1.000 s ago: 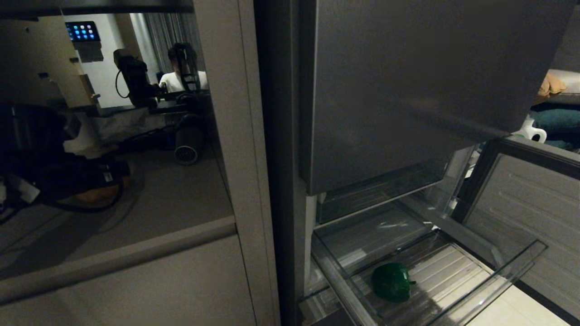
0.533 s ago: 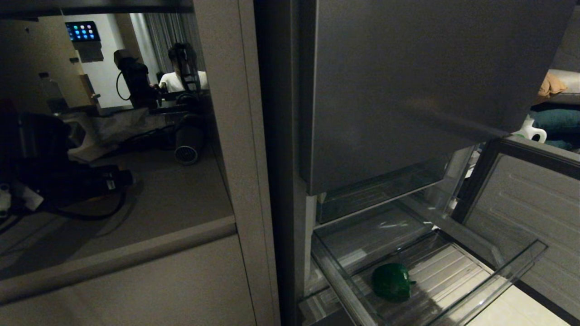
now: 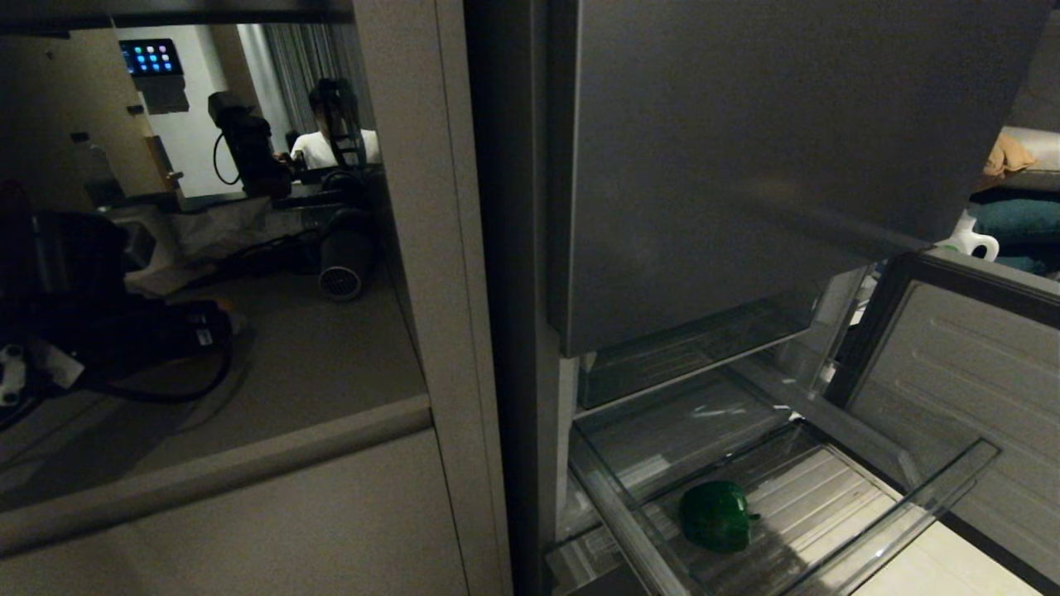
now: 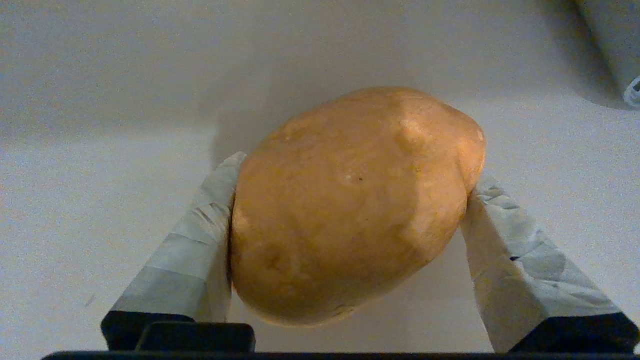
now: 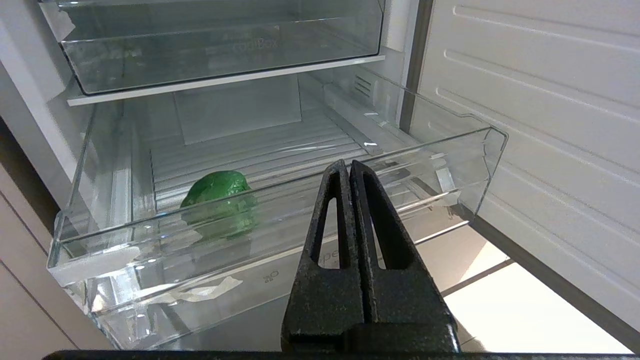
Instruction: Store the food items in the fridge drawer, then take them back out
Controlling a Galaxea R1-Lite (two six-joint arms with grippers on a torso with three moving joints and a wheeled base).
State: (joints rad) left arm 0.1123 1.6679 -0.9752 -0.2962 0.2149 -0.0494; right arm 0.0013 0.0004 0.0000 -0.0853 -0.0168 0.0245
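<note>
A tan-brown potato (image 4: 350, 210) lies on the pale counter (image 4: 100, 150). My left gripper (image 4: 358, 171) is shut on it, with one taped finger (image 4: 200, 235) pressed along one side and the other at the opposite bulge. In the head view the left arm (image 3: 124, 331) is a dark mass over the counter at the left and hides the potato. The fridge drawer (image 3: 936, 488) is pulled out at the lower right, and a green pepper-like item (image 3: 716, 515) lies inside it. My right gripper (image 5: 346, 165) is shut and empty just before the drawer's clear front (image 5: 450, 145); the green item (image 5: 220, 200) shows through the front.
A clear bottle (image 4: 620, 50) shows at the back of the counter. The dark grey upper fridge door (image 3: 745, 165) hangs over the drawer, and the open lower door (image 3: 952, 372) flanks it at the right. A second clear bin (image 5: 225, 45) sits above. A person (image 3: 331, 141) sits far behind.
The left arm has shifted slightly over the counter. The orange skin that showed beneath it a second ago is now covered. The drawer and green item have not moved.
</note>
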